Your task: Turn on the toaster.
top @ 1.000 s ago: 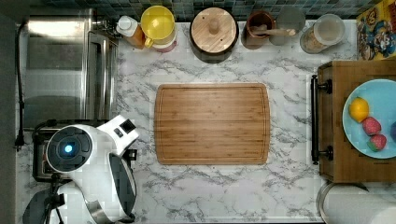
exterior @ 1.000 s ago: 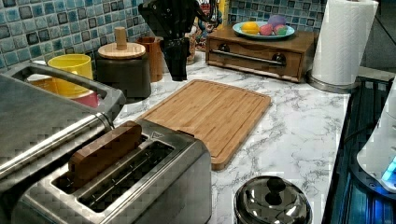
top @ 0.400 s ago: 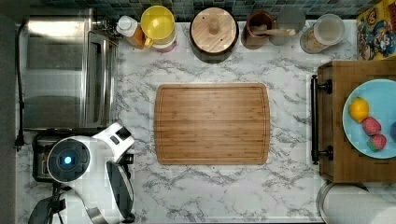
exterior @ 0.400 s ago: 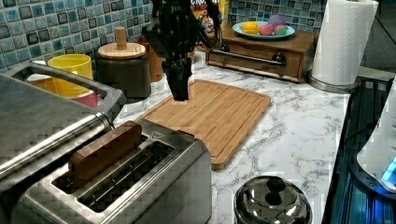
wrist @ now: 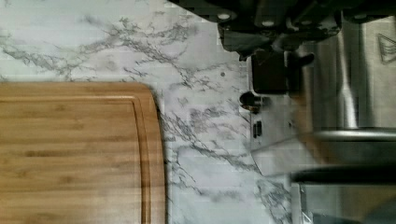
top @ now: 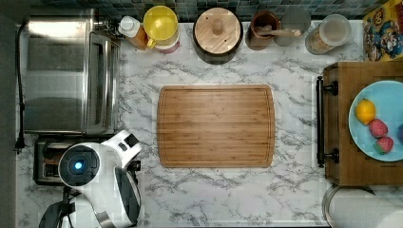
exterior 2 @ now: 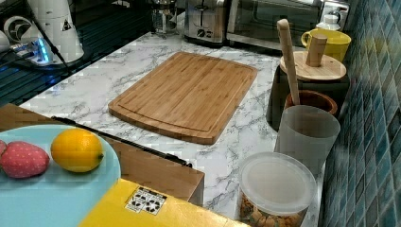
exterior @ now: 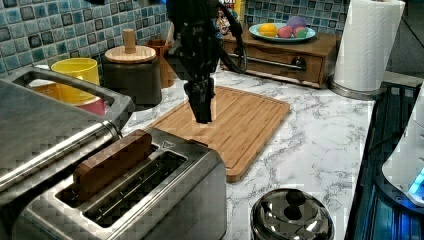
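Marble counter holds the toaster (exterior: pixel 125 200) just beneath the tool (exterior: pixel 204 111), grip state unclear.

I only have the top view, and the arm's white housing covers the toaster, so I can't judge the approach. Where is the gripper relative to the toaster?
Observer: In the left view the gripper hangs just above the end of the toaster that faces the cutting board.
Operator: Is anything in the slots?
Observer: Yes. In the left view a brown slice sticks up out of the slot nearer the toaster oven.
Operator: Which end carries the controls?
Observer: The right view shows the controls on the toaster end that faces the cutting board.
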You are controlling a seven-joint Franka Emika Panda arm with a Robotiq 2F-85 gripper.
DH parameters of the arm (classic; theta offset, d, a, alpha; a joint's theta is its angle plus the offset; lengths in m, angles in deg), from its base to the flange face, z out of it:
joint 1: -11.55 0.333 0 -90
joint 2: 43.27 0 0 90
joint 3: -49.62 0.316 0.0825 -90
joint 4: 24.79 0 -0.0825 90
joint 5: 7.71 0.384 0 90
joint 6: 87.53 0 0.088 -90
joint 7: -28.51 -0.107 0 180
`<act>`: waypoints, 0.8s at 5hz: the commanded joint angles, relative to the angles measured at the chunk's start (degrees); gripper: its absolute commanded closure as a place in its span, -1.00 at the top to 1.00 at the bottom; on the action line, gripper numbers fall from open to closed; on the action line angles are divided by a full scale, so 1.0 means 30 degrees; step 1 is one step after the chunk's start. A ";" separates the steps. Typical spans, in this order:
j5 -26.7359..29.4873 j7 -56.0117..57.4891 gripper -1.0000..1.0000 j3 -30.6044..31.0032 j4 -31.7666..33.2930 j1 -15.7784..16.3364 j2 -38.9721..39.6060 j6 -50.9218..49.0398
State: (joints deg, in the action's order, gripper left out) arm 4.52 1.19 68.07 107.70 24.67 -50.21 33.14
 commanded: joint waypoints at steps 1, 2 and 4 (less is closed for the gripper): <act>0.2926 0.0920 -1.00 0.0411 0.1475 0.0737 -0.1237 0.2289; 0.2347 0.0520 -1.00 0.0386 0.1248 0.0597 -0.0721 0.2341; 0.1904 0.0188 -1.00 0.0511 0.1207 0.0609 0.0180 0.2823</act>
State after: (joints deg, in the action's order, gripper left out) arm 10.74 1.26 68.57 111.40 25.10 -50.85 39.82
